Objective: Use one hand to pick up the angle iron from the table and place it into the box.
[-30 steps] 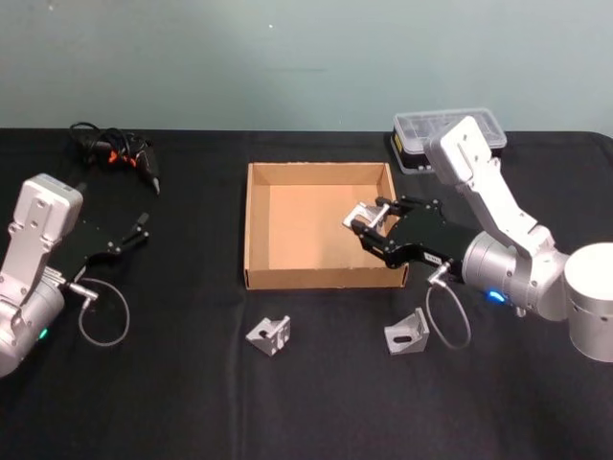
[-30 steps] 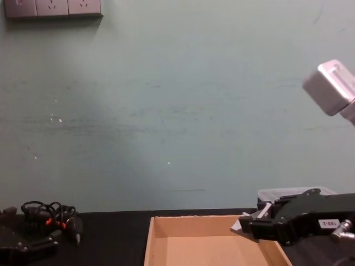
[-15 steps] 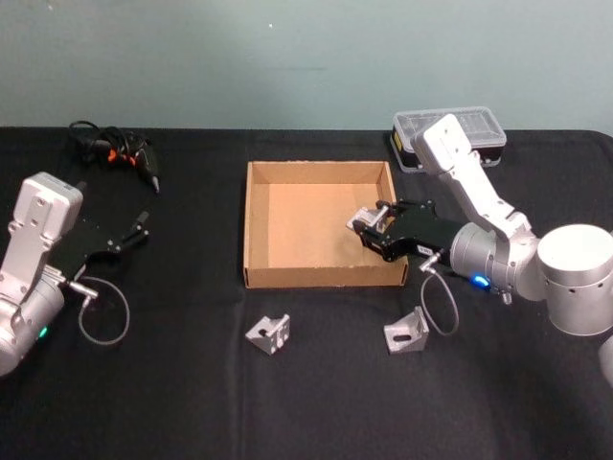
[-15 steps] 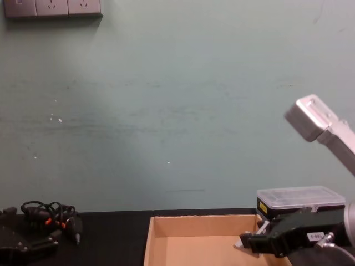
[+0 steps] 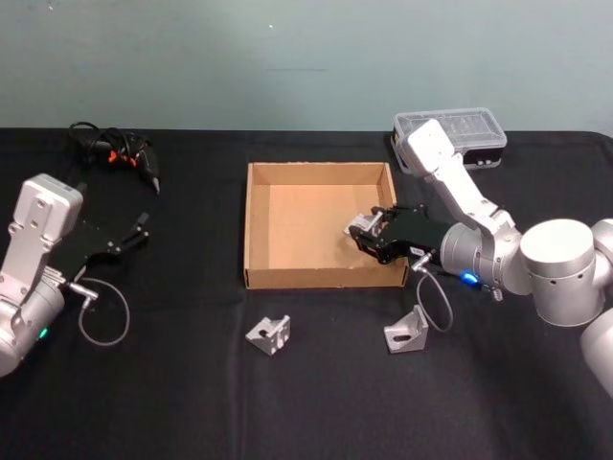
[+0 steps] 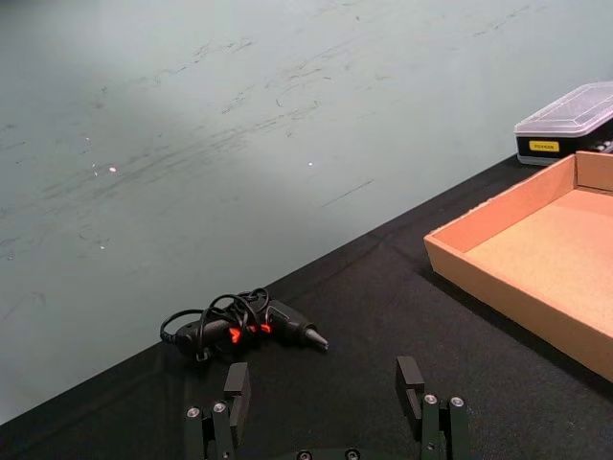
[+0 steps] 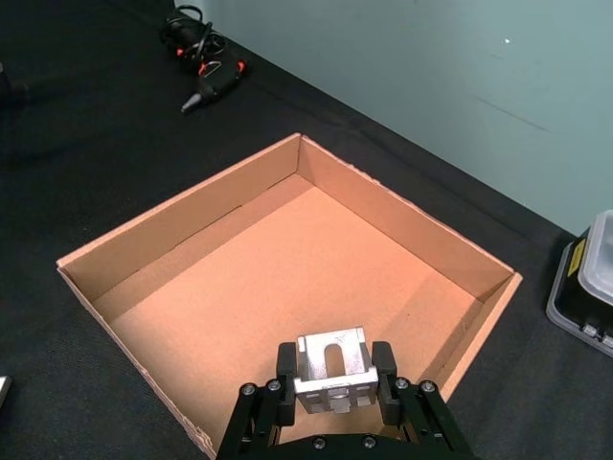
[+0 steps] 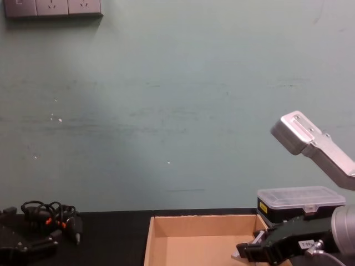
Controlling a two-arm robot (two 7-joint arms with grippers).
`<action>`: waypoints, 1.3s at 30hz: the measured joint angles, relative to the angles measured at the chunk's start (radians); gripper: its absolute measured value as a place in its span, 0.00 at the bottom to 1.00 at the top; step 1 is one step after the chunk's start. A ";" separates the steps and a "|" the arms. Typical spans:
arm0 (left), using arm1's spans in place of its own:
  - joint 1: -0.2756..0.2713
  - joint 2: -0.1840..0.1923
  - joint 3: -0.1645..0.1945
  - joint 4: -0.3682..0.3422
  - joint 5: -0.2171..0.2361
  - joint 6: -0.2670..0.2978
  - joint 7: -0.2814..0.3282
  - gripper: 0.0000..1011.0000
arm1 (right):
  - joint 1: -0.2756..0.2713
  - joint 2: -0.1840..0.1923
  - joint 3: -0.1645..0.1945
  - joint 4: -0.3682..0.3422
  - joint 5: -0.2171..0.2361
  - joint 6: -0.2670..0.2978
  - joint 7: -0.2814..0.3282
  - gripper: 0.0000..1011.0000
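My right gripper (image 5: pixel 367 233) is shut on a silver angle iron (image 5: pixel 363 222) and holds it low over the right side of the tan cardboard box (image 5: pixel 321 277). In the right wrist view the angle iron (image 7: pixel 331 365) sits between the two black fingers, above the box floor near its corner; the box wall (image 7: pixel 182 216) rises beyond. From the chest, the right gripper (image 8: pixel 250 252) hangs just inside the box (image 8: pixel 202 223). Two more angle irons lie on the black table in front of the box, one (image 5: pixel 269 333) at the left and one (image 5: pixel 407 331) at the right. My left gripper (image 6: pixel 324 393) is parked open at the left.
A clear-lidded plastic case (image 5: pixel 450 136) stands behind the box at the right, close to the right arm's elbow. A black cabled tool (image 5: pixel 120 153) lies at the back left. A cable loop (image 5: pixel 103 311) hangs from the left arm.
The right gripper has sunk lower with the angle iron, down toward the box's inside, and its elbow has swung down and left. The left arm has not moved.
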 joint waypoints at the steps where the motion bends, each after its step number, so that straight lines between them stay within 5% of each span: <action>1: 0.000 0.000 0.000 0.000 0.000 0.000 0.000 0.99 | 0.001 -0.001 0.000 0.002 -0.001 0.000 0.000 0.47; 14: 0.000 0.000 0.000 0.000 0.000 0.000 0.000 0.99 | 0.005 -0.014 -0.003 0.020 -0.017 -0.004 0.008 0.47; 29: 0.000 0.000 0.000 0.000 0.000 0.000 0.000 0.99 | -0.011 -0.006 0.016 -0.005 -0.021 -0.027 0.008 0.91; 39: 0.000 0.000 0.000 0.000 0.000 0.000 0.000 0.99 | -0.072 0.023 0.065 -0.120 -0.002 -0.042 -0.021 0.99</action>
